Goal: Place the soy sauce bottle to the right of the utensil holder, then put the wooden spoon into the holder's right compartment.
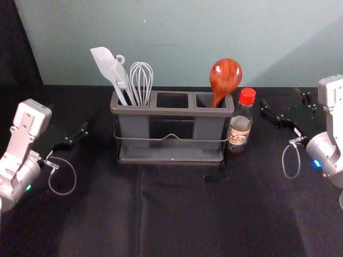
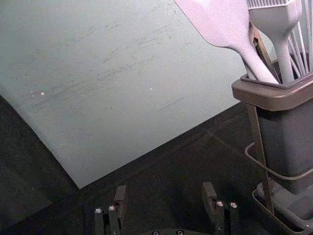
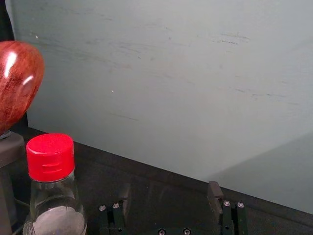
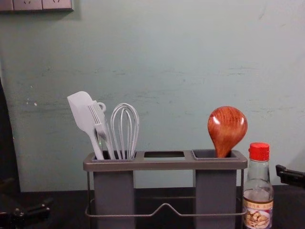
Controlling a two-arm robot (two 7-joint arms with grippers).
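Leftward, bottle (image 1: 240, 127), near right end effector (image 1: 281, 98)

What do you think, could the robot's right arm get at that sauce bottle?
Likely yes: the right gripper hangs open to the right of the soy sauce bottle, and nothing stands between them. The utensil holder, close on the bottle's other side, might crowd a finger.

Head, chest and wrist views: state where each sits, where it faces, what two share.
Head view: on the head, looking forward and down at the holder; both arms show.
Left wrist view: on that wrist, facing the wall past the open left gripper.
Right wrist view: likewise, facing wall and bottle past the open right gripper.
Chest view: on the chest, facing the holder side-on; both grippers show.
Head and chest share the spoon.
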